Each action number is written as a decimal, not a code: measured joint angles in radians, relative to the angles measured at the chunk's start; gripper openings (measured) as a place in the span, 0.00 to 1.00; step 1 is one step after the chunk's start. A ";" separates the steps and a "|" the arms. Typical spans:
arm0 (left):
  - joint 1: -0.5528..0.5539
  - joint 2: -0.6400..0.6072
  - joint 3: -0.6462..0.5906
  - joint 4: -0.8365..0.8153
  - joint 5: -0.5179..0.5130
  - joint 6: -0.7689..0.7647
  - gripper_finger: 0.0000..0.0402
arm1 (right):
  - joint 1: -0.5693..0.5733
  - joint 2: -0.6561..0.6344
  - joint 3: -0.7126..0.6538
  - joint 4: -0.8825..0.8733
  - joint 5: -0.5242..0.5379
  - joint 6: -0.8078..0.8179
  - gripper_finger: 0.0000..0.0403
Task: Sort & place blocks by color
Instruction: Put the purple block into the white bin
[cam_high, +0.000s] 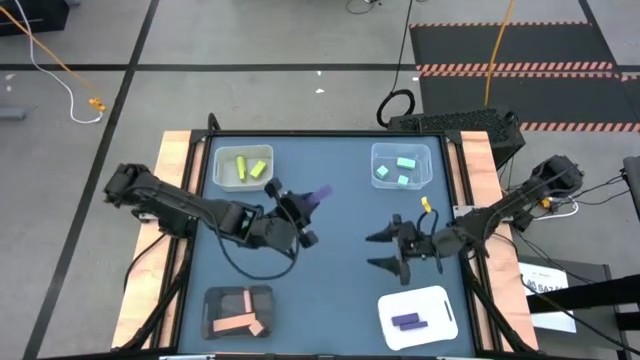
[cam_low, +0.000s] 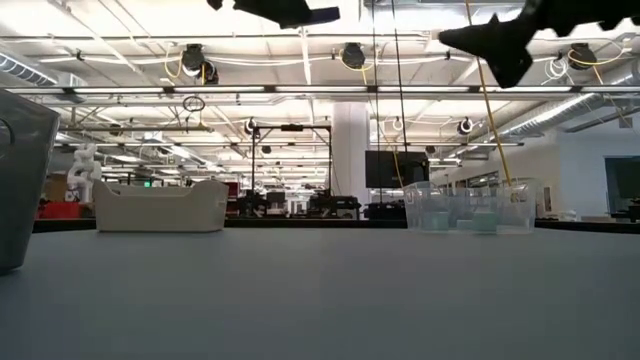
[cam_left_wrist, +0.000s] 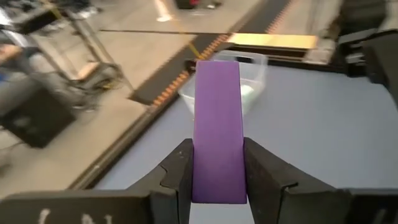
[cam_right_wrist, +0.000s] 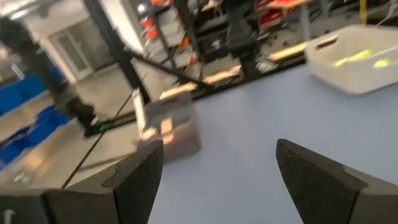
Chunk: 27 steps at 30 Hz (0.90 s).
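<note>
My left gripper (cam_high: 303, 212) is over the middle of the table, raised above it, and shut on a purple bar (cam_high: 319, 195). In the left wrist view the bar (cam_left_wrist: 217, 118) juts out past my fingers toward the clear tray. My right gripper (cam_high: 386, 250) hangs open right of centre with nothing between its fingers (cam_right_wrist: 217, 168). In the low view both grippers sit high above the table, left (cam_low: 290, 12) and right (cam_low: 500, 45). Yellow-green blocks (cam_high: 248, 167) lie in a white tray. Mint blocks (cam_high: 402, 168), salmon blocks (cam_high: 240, 320) and purple blocks (cam_high: 408, 321) each lie in a tray of their own. My left gripper pinches the purple bar by its near end (cam_left_wrist: 217, 183), one finger (cam_left_wrist: 177, 171) on each long side. The fingers lie along the bar, which sticks out forward beyond them. The bar is lifted clear of the table and points toward the far right.
The white tray (cam_high: 218, 170) stands at the far left and the clear tray (cam_high: 428, 160) at the far right. A dark grey tray (cam_high: 212, 300) sits near left and a flat white tray (cam_high: 440, 298) near right. Bare tabletop lies between them. Wooden rails edge the table's sides.
</note>
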 joint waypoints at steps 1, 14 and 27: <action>0.003 0.003 0.000 0.008 -0.027 0.008 0.27 | -0.018 0.003 0.000 0.020 0.000 -0.010 0.75; 0.025 0.071 0.002 0.058 -0.209 0.101 0.27 | -0.420 0.054 0.001 0.205 -0.150 0.170 0.75; 0.051 0.236 0.000 0.262 -0.200 0.233 0.30 | -0.613 0.316 0.064 0.483 -0.426 0.346 0.75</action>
